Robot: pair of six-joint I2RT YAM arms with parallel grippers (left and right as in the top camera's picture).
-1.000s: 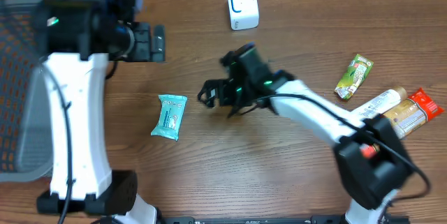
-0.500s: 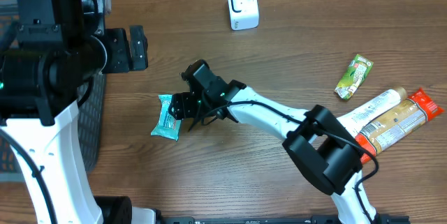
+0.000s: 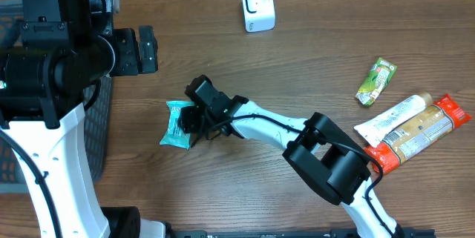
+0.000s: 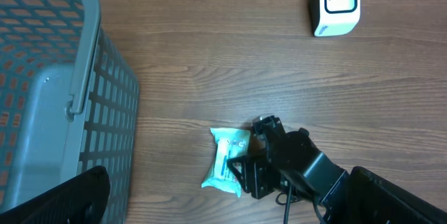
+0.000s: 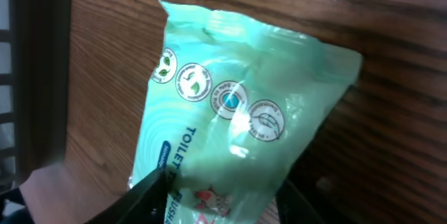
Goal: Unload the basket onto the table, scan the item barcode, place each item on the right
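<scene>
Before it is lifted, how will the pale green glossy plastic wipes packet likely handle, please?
The pale green wipes packet looks crinkled and soft, so probably floppy. Its glossy film may slip in the right gripper.

left tool raised, jaws wide | right tool low, reaching far left

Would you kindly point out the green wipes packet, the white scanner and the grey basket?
green wipes packet (image 3: 175, 125), overhead view, its bare left half.
white scanner (image 3: 257, 4), overhead view, its front face.
grey basket (image 4: 112, 130), left wrist view, its mesh side wall.
</scene>
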